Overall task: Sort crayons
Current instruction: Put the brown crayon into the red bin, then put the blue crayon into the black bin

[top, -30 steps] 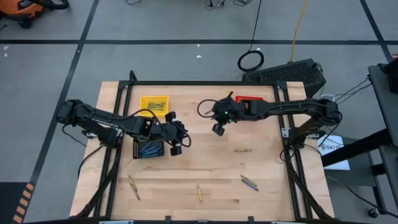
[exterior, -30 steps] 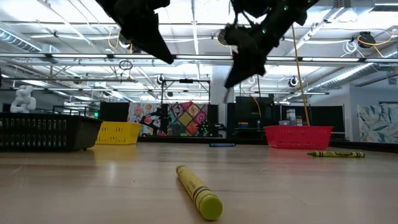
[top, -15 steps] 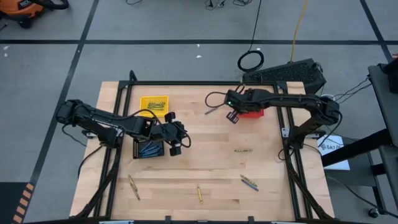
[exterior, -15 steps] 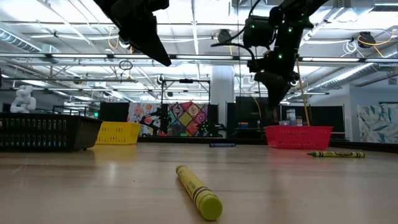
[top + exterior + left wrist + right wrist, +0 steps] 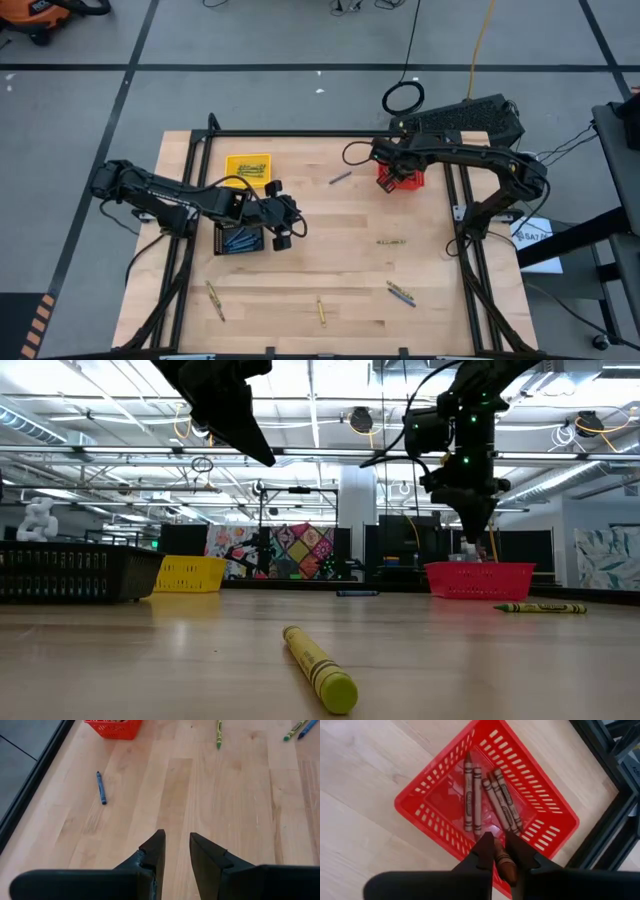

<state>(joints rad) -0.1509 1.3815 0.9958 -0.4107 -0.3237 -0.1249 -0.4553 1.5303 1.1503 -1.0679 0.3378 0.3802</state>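
Note:
My right gripper [image 5: 499, 842] hangs over the red basket [image 5: 403, 180] at the far right, shut on a brown-red crayon [image 5: 502, 862]. Several more brown-red crayons [image 5: 470, 795] lie on the basket's floor. My left gripper [image 5: 177, 845] hovers open beside the black basket [image 5: 240, 240], nothing between its fingers. A blue-grey crayon [image 5: 340, 178] lies flat left of the red basket. A yellow-green crayon [image 5: 392, 241] lies on the table's right half. More crayons [image 5: 321, 312] lie near the front edge. My right gripper pinches the brown-red crayon's wrapped shaft [image 5: 500, 855] between its two fingers. The fingers come from above, slanting steeply down, and the crayon runs along them. It is lifted clear, above the near part of the red basket's inside.
A yellow basket [image 5: 248, 168] holding crayons stands at the far left. The black basket holds blue crayons. A dark frame [image 5: 330, 134] borders the table's far edge and both sides. Bare wood [image 5: 330, 250] lies in the middle.
My right gripper has swung from the table's middle toward the right and far edges, ending over the red basket. Meanwhile it has tipped from a shallow slant to pointing steeply down, carrying the crayon. My left arm has kept still.

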